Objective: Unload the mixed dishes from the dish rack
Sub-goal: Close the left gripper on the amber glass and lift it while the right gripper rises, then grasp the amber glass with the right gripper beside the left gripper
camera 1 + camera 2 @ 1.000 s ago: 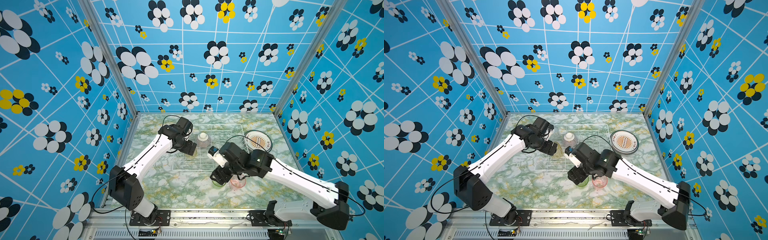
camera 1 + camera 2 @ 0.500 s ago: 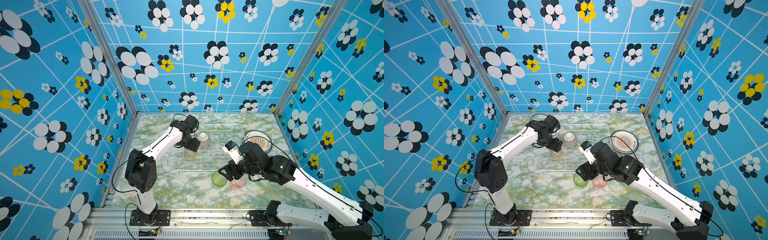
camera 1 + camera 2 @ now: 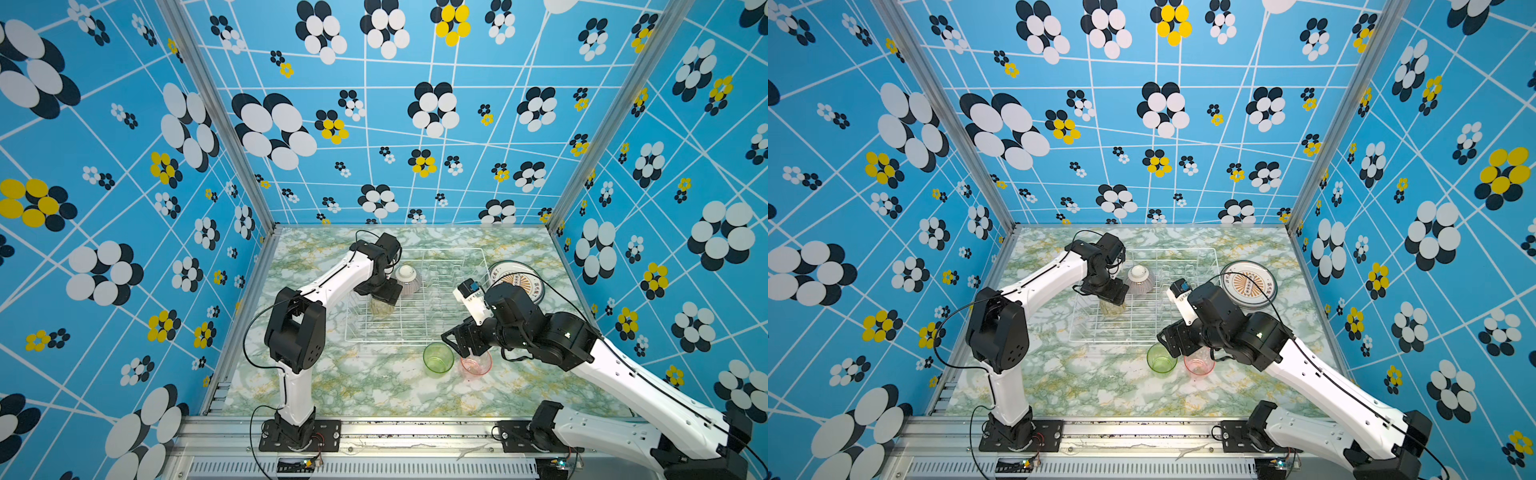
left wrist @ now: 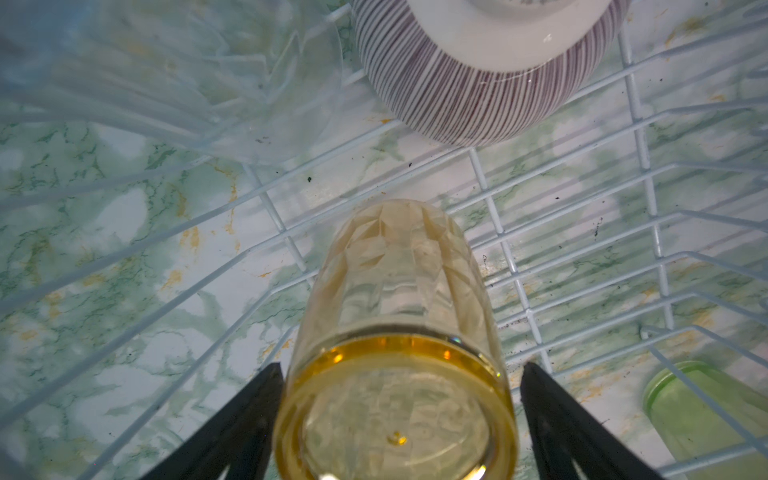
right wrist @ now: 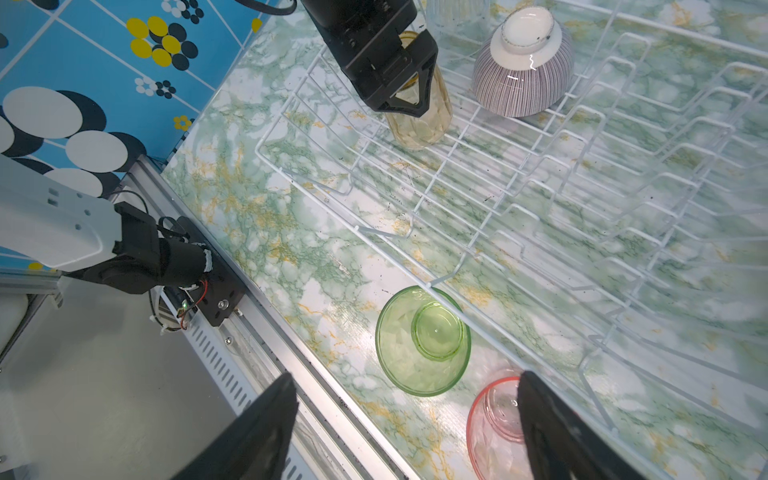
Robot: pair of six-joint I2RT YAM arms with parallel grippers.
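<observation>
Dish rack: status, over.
Left gripper open, straddling inverted amber translucent tumbler in white wire dish rack. Right gripper open, empty, by green tumbler and pink tumbler outside rack. Purple-striped ribbed bowl close beside amber tumbler.

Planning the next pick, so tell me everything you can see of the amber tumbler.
The amber tumbler is translucent, plastic or glass, with faceted walls and a thick, darker base ring. It stands mouth down, base up, on the wires in the left part of the rack, beside the striped bowl without touching it. The open left pincer straddles its base, fingers close on either side.
</observation>
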